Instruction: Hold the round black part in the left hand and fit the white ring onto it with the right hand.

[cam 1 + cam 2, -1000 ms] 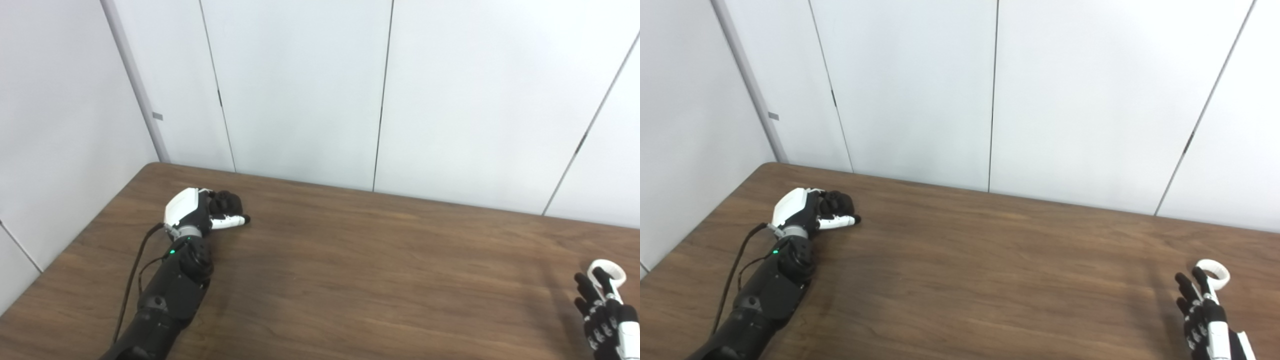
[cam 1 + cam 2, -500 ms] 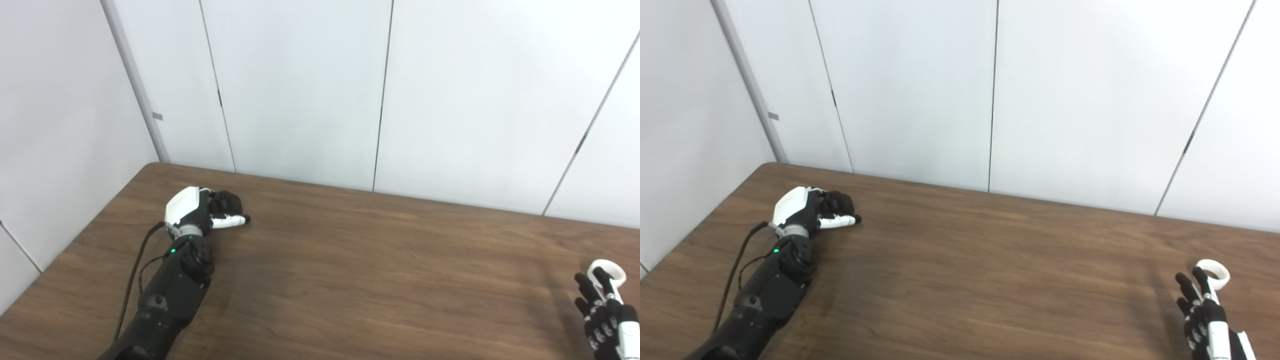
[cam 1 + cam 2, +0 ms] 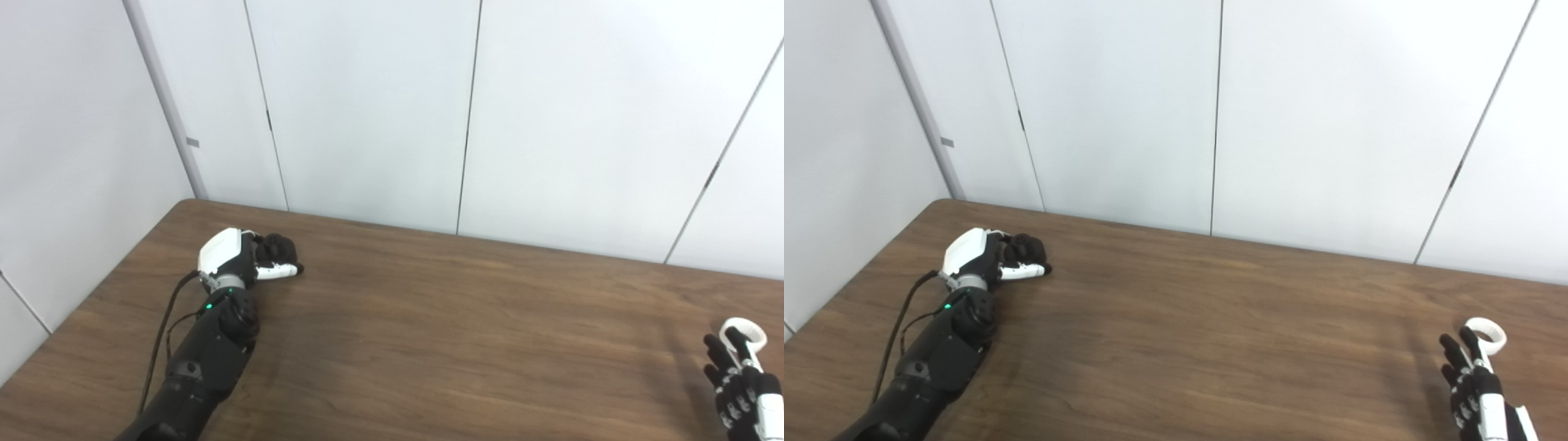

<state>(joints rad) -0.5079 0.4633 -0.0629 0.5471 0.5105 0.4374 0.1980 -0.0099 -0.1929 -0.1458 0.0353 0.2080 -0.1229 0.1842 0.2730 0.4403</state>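
The round black part (image 3: 278, 248) is found near the tabletop's far left corner, wrapped in the curled fingers of the left hand (image 3: 245, 260), which rests low on the wood. Only a dark, rounded lump is shown between the fingers; its rim cannot be made out. It is judged to be rigid and light, probably moulded plastic, so a firm wrap should do, with the mating face left exposed toward the other arm.

Over by the right edge of the tabletop (image 3: 441, 331), the white ring (image 3: 743, 332) is seen just beyond the raised fingertips of the right hand (image 3: 738, 383). Whether the ring is pinched or merely touched cannot be told; the fingers are spread and upright. The ring is judged thin, stiff, smooth and likely slippery, so it is best taken across its outer rim, with the hole kept clear.

The two pieces are well apart, and the fitting is not yet begun.
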